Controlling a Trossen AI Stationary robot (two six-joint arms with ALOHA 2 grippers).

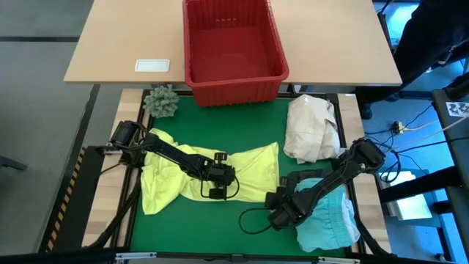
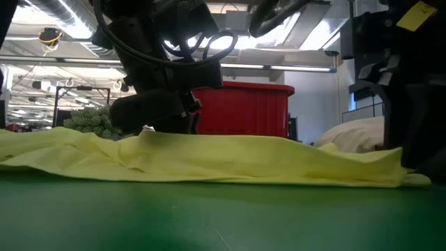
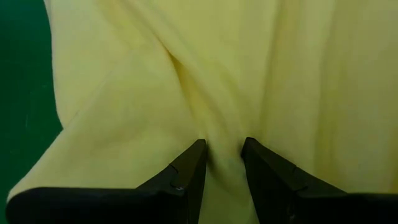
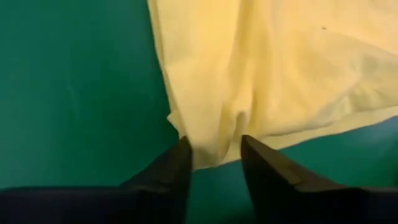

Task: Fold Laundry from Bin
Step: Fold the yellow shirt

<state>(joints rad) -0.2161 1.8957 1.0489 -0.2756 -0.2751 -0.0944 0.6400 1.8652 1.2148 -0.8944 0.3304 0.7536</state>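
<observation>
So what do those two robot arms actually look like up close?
Both are dark, nearly black, jointed arms with black cables looping alongside. The left gripper and right gripper each end in two flat, wedge-shaped black fingers. A yellow label shows on the right arm.

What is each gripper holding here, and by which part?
Left gripper pinches a raised fold in the middle of the yellow shirt. Right gripper straddles the shirt's edge; whether it grips cannot be told.

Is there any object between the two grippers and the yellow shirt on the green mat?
Nothing visible is in the way. The left gripper already has a fold of the yellow shirt between its jaws, and the right gripper is at the shirt's corner with the cloth edge between its jaws.
</observation>
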